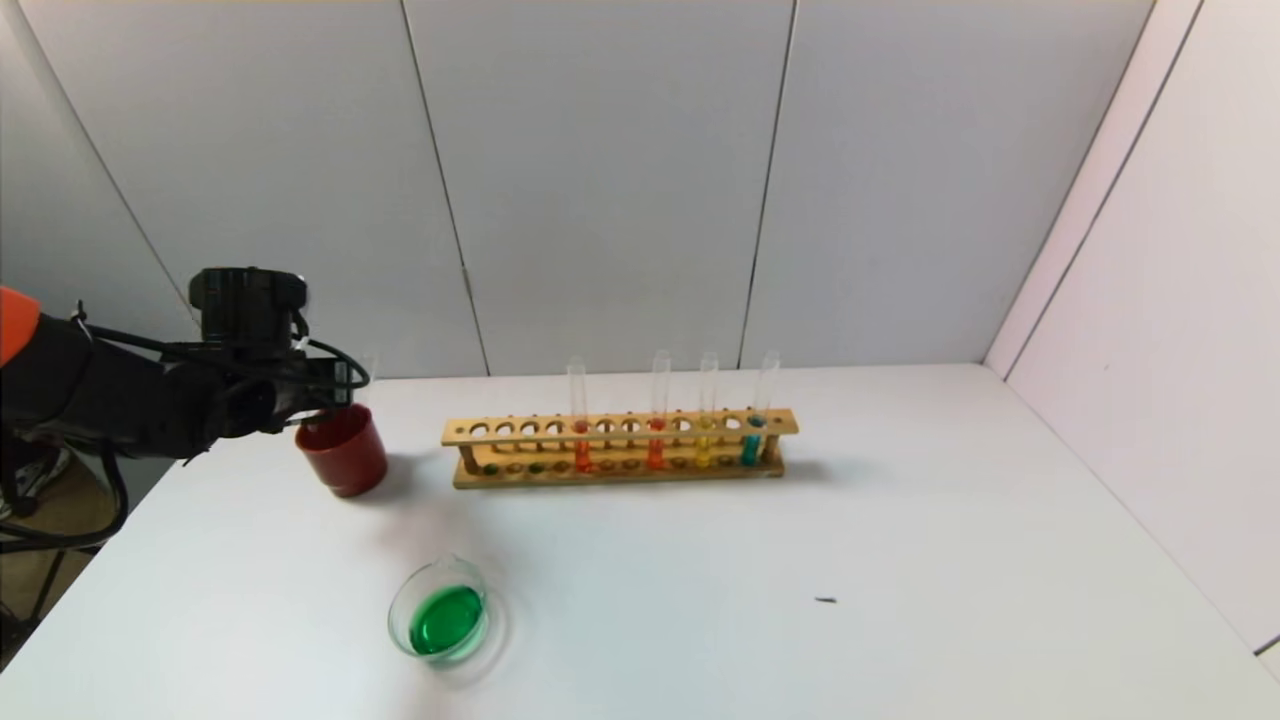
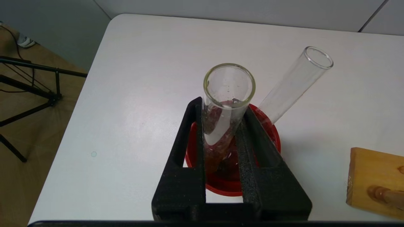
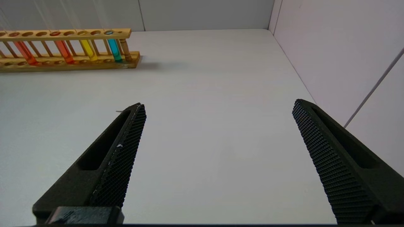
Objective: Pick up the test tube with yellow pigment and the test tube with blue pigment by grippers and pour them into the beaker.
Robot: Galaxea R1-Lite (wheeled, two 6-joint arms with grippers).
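Observation:
My left gripper (image 1: 335, 385) hovers over the dark red cup (image 1: 342, 455) at the table's far left. In the left wrist view the gripper (image 2: 223, 104) is shut on an empty clear test tube (image 2: 221, 94) with a yellowish rim, its bottom inside the cup (image 2: 227, 186). A second empty tube (image 2: 293, 82) leans in the cup. The beaker (image 1: 395, 615) in front holds green liquid. A test tube with yellow pigment (image 1: 704, 445) and one with blue pigment (image 1: 751, 440) stand in the wooden rack (image 1: 620, 430). My right gripper (image 3: 218, 104) is open and empty above the table's right side.
Two tubes with orange-red liquid (image 1: 581, 450) stand in the rack left of the yellow one. The rack (image 3: 63, 33) also shows in the right wrist view. The table's left edge is close to the cup. A wall runs along the right side.

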